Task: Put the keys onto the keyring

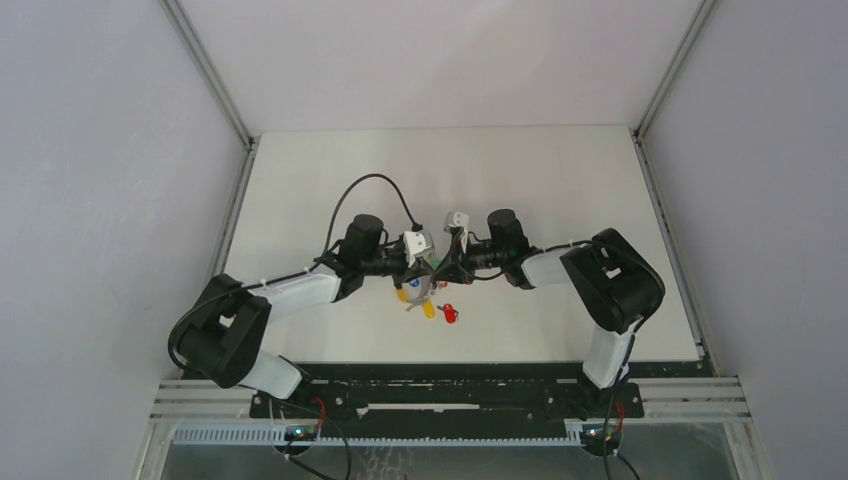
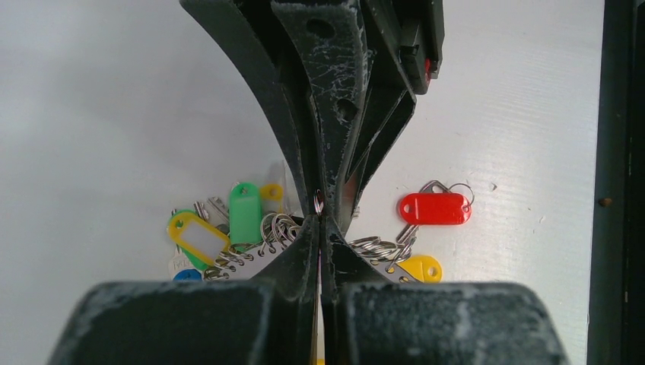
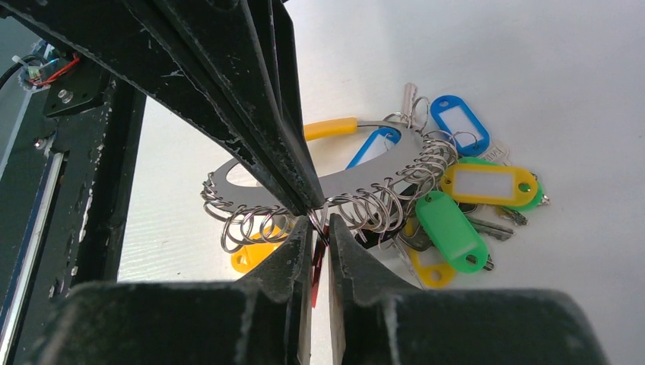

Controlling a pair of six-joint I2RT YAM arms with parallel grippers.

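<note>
Both arms meet tip to tip over the ctr of the white counter [image 2: 114, 114]. The left hand [image 2: 320, 228] has its fingers pressed together, nipping a small split ring at the very tips. The right hand [image 3: 320, 232] faces it w/ only a sliver of gap btwn its fingers, clamped on the red tag of that same little ring. The keyring is a flat curved silver metal plate strung w/ many split rings, lying on the counter right under the hands. It carries an orange-yellow curved band [image 3: 331, 128] and oval plastic tags: blue [image 3: 459, 122], green [image 3: 450, 228] and yellow-framed [image 3: 487, 184]. The tags have white inserts, any writing too small to read. The small silver key w/ red oval tag [image 2: 433, 208] lies loose just beside the bunch, toward the near edge. The key w/ yellow oval tag [image 2: 422, 268] touches the rings, can't tell if it's hooked on.
</note>
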